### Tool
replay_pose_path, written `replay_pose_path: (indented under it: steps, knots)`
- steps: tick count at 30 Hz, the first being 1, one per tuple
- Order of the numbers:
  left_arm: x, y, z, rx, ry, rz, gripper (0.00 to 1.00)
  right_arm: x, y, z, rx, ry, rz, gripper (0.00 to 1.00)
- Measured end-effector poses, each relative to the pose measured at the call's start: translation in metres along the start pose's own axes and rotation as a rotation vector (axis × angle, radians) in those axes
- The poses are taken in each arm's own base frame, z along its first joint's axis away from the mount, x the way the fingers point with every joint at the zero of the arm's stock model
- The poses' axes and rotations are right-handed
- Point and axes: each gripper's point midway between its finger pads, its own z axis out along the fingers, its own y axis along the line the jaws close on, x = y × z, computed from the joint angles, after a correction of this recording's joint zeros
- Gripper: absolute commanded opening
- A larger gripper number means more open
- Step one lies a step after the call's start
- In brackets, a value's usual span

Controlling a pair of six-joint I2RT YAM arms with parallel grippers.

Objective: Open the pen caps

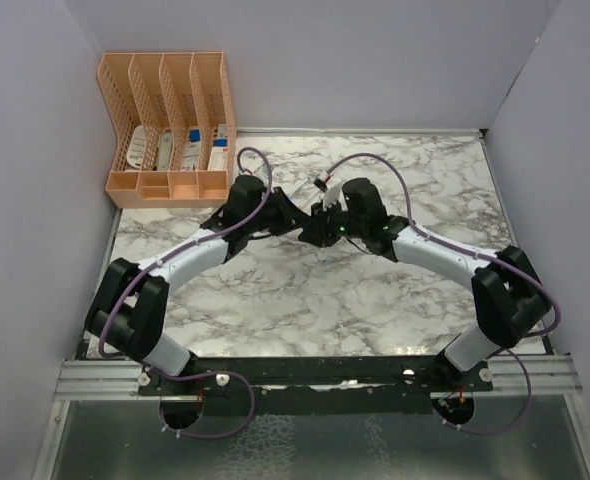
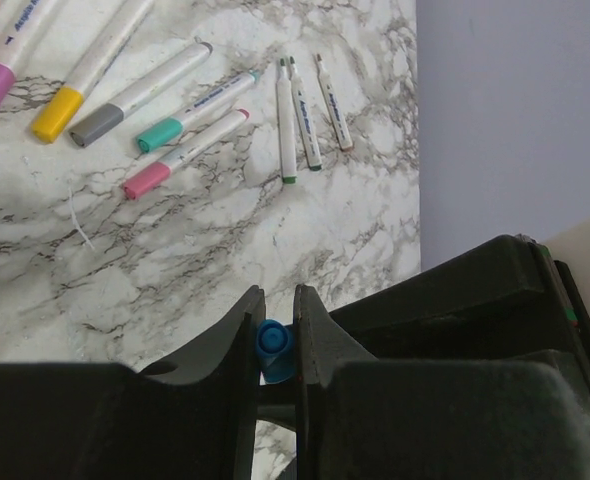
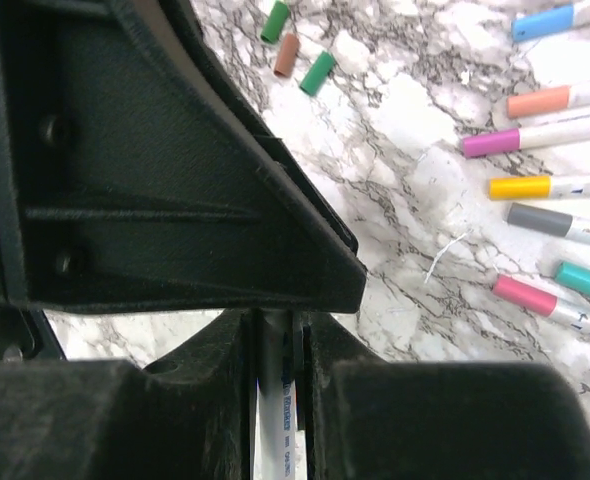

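Note:
My left gripper [image 2: 275, 300] is shut on a blue pen cap [image 2: 273, 345], pinched between the two fingers. Facing it, my right gripper [image 3: 275, 322] is shut on a white pen barrel [image 3: 277, 410] with blue print; the pen's tip end is hidden behind the left gripper's black body. The two grippers meet tip to tip over the table's middle [image 1: 320, 222]. Three loose caps lie on the marble: a green cap [image 3: 274, 22], a brown cap [image 3: 287, 55] and another green cap [image 3: 317, 72]. Three uncapped pens [image 2: 305, 112] lie side by side.
Several capped markers lie in a row on the marble [image 3: 555, 215], among them a pink one [image 2: 180, 155] and a teal one [image 2: 195, 118]. An orange desk organiser [image 1: 170, 130] stands at the back left. Purple walls enclose the table.

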Motion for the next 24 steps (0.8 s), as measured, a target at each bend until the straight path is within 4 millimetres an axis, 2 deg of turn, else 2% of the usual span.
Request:
replay_pose_path:
  steps: [3, 4, 7, 9, 10, 12, 16, 19, 22, 24]
  knots:
    - [-0.006, -0.010, -0.002, 0.029, 0.050, 0.016, 0.00, -0.008, 0.002, -0.008, 0.006, -0.058, -0.023, 0.01]
    - [-0.017, -0.011, -0.001, 0.029, 0.026, 0.035, 0.00, -0.005, 0.002, -0.012, 0.008, -0.052, -0.023, 0.01]
    - [-0.093, 0.011, -0.006, -0.032, -0.149, 0.049, 0.00, 0.029, 0.004, -0.027, 0.007, 0.020, 0.005, 0.01]
    - [-0.132, 0.036, -0.014, -0.096, -0.243, 0.047, 0.00, 0.051, 0.003, -0.031, 0.015, 0.075, 0.024, 0.01]
    - [-0.142, 0.046, -0.016, -0.124, -0.267, 0.046, 0.00, 0.060, 0.001, -0.033, 0.022, 0.101, 0.035, 0.01]
    - [-0.144, 0.060, -0.014, -0.163, -0.266, 0.051, 0.00, 0.071, -0.001, -0.035, 0.032, 0.133, 0.048, 0.01]
    - [-0.121, 0.084, 0.004, -0.230, -0.173, 0.062, 0.00, 0.070, -0.012, -0.037, 0.103, 0.141, 0.052, 0.01]
    - [-0.104, 0.107, 0.016, -0.293, -0.101, 0.067, 0.00, 0.056, -0.028, -0.037, 0.208, 0.130, 0.047, 0.01]
    - [-0.091, 0.127, 0.021, -0.367, -0.045, 0.077, 0.00, 0.034, -0.047, -0.033, 0.323, 0.095, 0.034, 0.01]
    - [-0.086, 0.139, 0.021, -0.421, -0.022, 0.097, 0.00, 0.026, -0.063, -0.033, 0.405, 0.087, 0.034, 0.01]
